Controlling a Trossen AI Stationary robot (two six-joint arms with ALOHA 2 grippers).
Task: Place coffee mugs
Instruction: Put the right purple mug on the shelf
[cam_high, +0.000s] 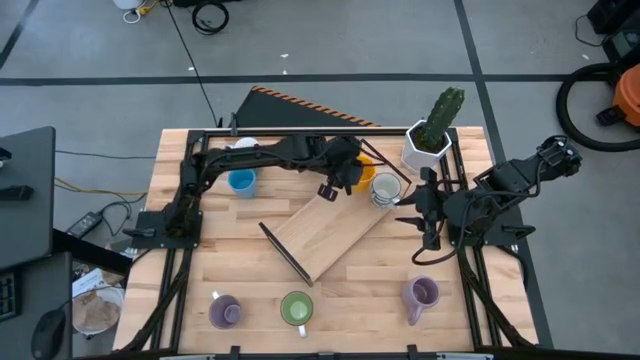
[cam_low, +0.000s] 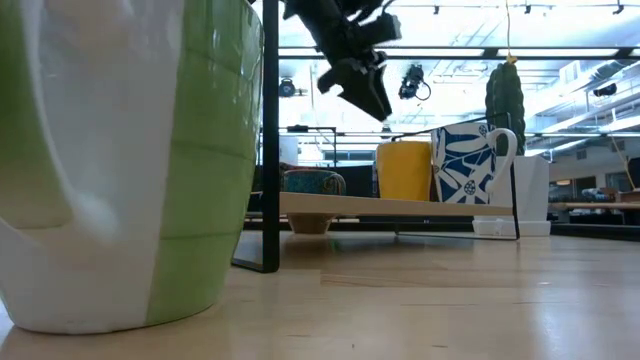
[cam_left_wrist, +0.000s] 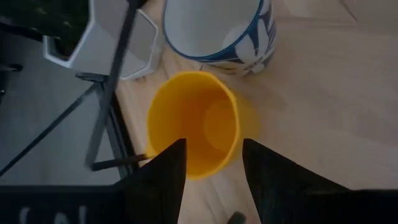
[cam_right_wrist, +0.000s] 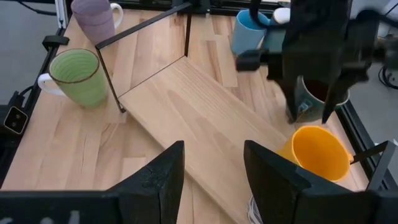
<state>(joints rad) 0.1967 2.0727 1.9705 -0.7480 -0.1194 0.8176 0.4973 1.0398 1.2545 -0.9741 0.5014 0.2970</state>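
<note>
An orange-yellow mug (cam_left_wrist: 194, 124) stands upright on the far right end of a slanting wooden board (cam_high: 330, 235), next to a white mug with a blue pattern (cam_left_wrist: 217, 31). My left gripper (cam_left_wrist: 211, 165) hangs open above the orange-yellow mug (cam_low: 405, 170), clear of its rim in the low view, where the gripper (cam_low: 362, 90) shows from the side. My right gripper (cam_right_wrist: 214, 174) stands open and empty over the table's right side. On the table stand a green mug (cam_high: 297, 308), two purple mugs (cam_high: 222, 310) (cam_high: 420, 293) and a blue mug (cam_high: 241, 181).
A white pot with a cactus (cam_high: 430, 140) stands at the far right corner, close behind the two mugs. A dark mug (cam_right_wrist: 306, 102) sits behind my left gripper. The board has a thin black frame (cam_high: 285, 252). Bare wood lies between the board and the near mugs.
</note>
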